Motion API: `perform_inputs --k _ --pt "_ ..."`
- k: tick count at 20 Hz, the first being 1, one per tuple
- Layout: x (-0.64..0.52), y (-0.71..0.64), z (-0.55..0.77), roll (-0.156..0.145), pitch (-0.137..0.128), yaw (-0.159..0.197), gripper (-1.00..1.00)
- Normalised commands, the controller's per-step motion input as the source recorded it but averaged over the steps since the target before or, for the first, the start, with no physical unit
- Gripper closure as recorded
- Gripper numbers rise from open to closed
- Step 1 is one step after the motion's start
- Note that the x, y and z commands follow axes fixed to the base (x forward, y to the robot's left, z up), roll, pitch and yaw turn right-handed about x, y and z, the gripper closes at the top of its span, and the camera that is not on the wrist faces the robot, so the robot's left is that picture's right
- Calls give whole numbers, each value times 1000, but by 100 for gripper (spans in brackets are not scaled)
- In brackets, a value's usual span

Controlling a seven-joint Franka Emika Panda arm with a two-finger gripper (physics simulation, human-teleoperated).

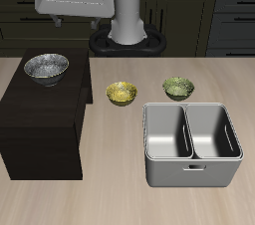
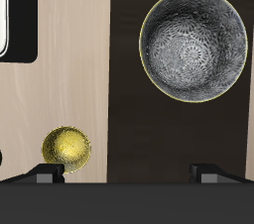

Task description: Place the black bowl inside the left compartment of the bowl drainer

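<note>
Bowls: three; drainer: seemingly one

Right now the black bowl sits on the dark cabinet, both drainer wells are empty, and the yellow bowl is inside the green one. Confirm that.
One point is wrong. The yellow bowl is not inside the green bowl; the exterior view shows them apart, each on the table behind the drainer. The black bowl is on the dark cabinet, and both wells are empty.
</note>
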Motion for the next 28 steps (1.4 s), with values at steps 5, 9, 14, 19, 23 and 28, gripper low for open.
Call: perform_inputs --k 5,9,14,19,23,28 --pt "288 -149 61 -2 0 -19 -100" --pt "207 -18 82 18 -13 -3 -100" --pt "143 27 65 24 -4 18 -100" --pt "171 -48 24 -7 0 -9 -100" --pt "140 -84 25 -44 -15 19 -100" --pt "189 -105 10 -17 2 -31 -100"
